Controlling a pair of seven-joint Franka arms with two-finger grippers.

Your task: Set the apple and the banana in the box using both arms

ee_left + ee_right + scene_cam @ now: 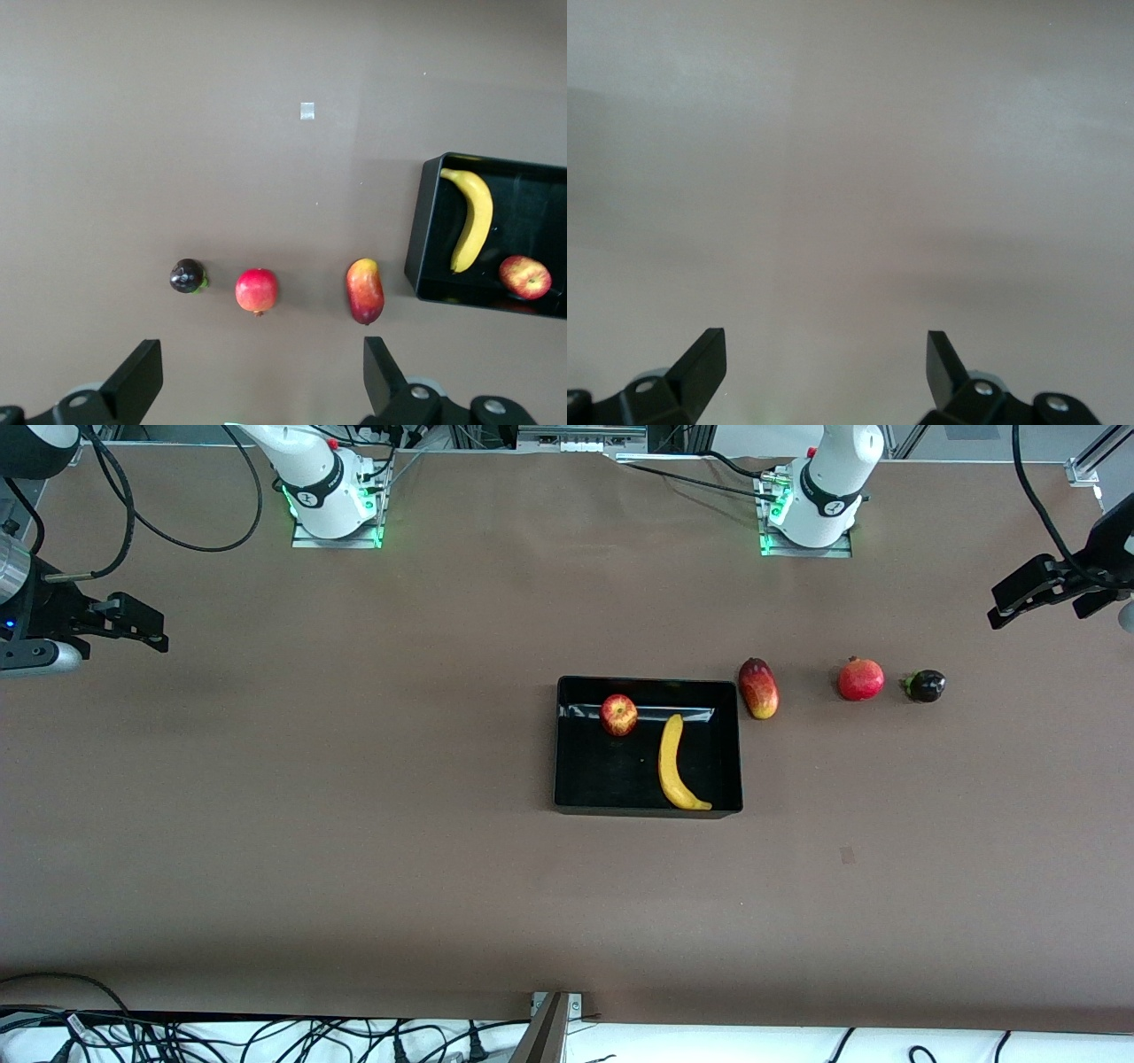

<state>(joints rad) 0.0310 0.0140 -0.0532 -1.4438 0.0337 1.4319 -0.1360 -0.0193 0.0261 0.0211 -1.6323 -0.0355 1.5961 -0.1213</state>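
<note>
The black box (580, 779) sits mid-table. The red apple (618, 715) lies in the part of the box nearer the robots' bases. The yellow banana (675, 766) lies lengthwise in it, along the wall toward the left arm's end. The left wrist view shows the box (423, 230), banana (471, 220) and apple (524, 276) too. My left gripper (1036, 602) (261, 354) hangs open and holds nothing, over the left arm's end of the table. My right gripper (151, 629) (824, 345) is open and holds nothing over bare table at the right arm's end.
A red-yellow mango (758, 688) (365, 290), a red pomegranate (860, 678) (256, 290) and a small dark fruit (925, 685) (188, 275) lie in a row beside the box toward the left arm's end. Cables (266, 1041) run along the table's front edge.
</note>
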